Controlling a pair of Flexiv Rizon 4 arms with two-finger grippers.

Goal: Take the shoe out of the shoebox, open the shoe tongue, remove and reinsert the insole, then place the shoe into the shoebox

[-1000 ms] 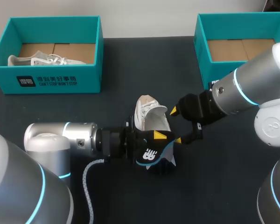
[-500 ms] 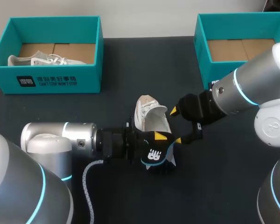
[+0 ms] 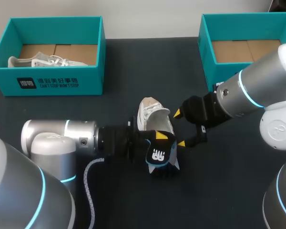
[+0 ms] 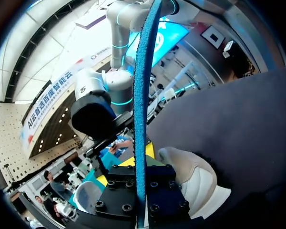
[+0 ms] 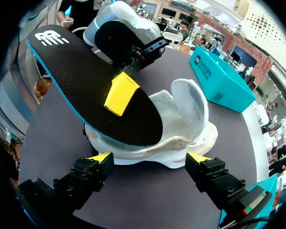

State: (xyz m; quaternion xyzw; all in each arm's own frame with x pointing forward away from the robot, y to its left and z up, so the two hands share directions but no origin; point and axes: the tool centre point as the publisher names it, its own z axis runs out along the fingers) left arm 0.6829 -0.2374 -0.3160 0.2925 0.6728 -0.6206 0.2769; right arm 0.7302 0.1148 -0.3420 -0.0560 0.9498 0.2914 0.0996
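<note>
A white shoe point(image 3: 151, 117) lies on the dark table between my two grippers, its opening turned toward the right one. My left gripper point(image 3: 161, 139) is shut on the black, blue-edged insole point(image 3: 159, 156), holding it at the shoe's near end. In the left wrist view the insole point(image 4: 142, 95) stands edge-on between the fingers, with the shoe point(image 4: 193, 177) beside it. My right gripper point(image 3: 179, 129) stands open just right of the shoe. In the right wrist view its fingertips point(image 5: 101, 157) frame the shoe point(image 5: 183, 119) without touching it, and the insole point(image 5: 86, 88) slants over the shoe.
A teal shoebox point(image 3: 47, 78) at the back left holds another white shoe point(image 3: 38, 61). A second teal shoebox point(image 3: 207, 52) stands at the back right, behind my right arm, showing only its cardboard floor. Bare dark table lies in front of the shoe.
My left wrist has rolled, turning the insole more upright and shifting it slightly right at the shoe's near end. The right arm and the shoe have not moved.
</note>
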